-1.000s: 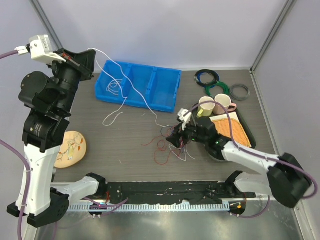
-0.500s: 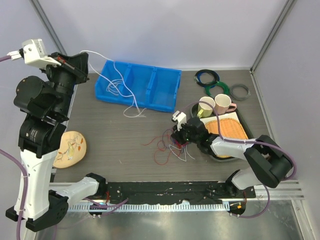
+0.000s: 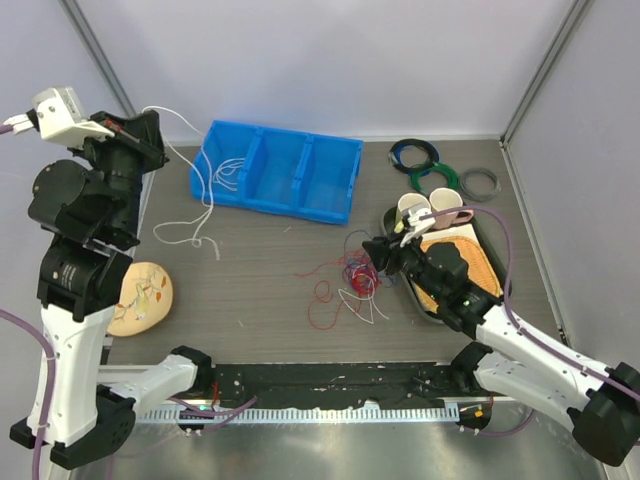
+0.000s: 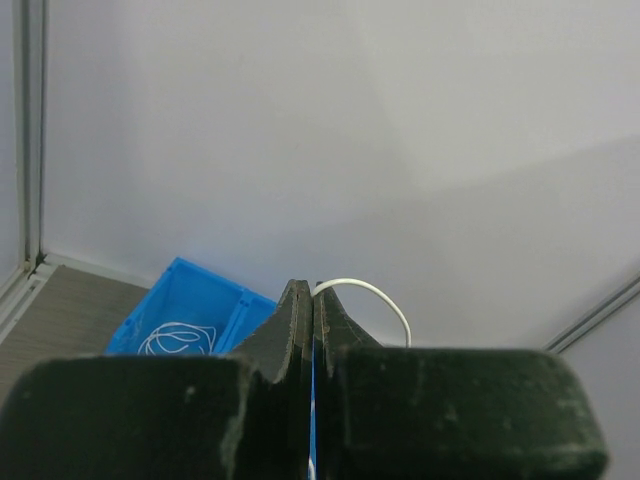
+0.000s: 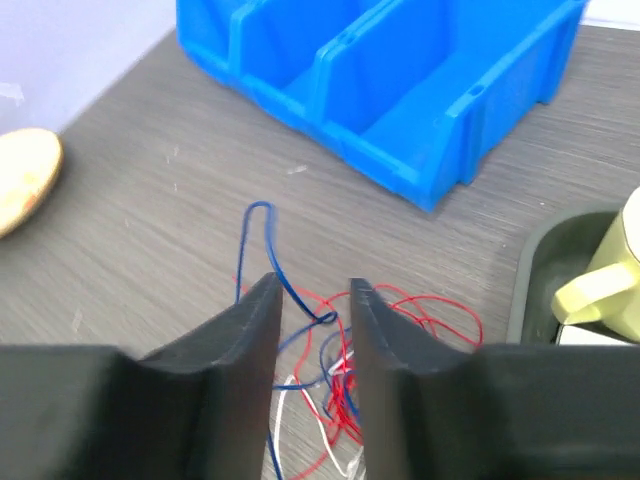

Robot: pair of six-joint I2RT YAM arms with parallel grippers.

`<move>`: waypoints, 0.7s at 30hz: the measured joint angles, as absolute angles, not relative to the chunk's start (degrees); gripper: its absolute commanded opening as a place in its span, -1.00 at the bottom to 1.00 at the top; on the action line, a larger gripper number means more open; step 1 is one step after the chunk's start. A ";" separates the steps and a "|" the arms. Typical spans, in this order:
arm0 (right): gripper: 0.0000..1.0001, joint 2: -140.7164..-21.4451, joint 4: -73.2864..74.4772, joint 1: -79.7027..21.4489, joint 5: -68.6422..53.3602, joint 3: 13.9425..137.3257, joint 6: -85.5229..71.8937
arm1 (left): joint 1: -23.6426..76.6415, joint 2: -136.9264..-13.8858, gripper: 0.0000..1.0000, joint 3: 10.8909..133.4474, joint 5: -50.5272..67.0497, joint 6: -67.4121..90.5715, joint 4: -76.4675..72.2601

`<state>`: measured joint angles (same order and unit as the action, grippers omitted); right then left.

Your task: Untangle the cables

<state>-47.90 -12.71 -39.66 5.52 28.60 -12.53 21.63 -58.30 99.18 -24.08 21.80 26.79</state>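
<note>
Tension was the idea: my left gripper point(image 4: 313, 300), pinched shut on the white cable point(image 4: 350, 281), held it high so it hung clear to the bench point(image 3: 250, 270) by the blue bin point(image 3: 280, 175), while my right gripper point(image 5: 313, 285), jaws slightly parted, hovered over the red-and-blue tangle point(image 3: 350, 285) mid-bench.

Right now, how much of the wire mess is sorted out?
Only a start. One white coil lies in the bin. In hand: the left pincer is shut on a white wire that hangs clear of the tangle, and the right pincer is open around a blue wire. Left: that red, blue and white tangle.
</note>
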 measured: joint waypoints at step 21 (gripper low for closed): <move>0.55 -43.75 -13.17 -39.68 -12.29 23.16 -13.67 | 19.53 -79.02 -1.00 107.66 -34.65 11.03 21.12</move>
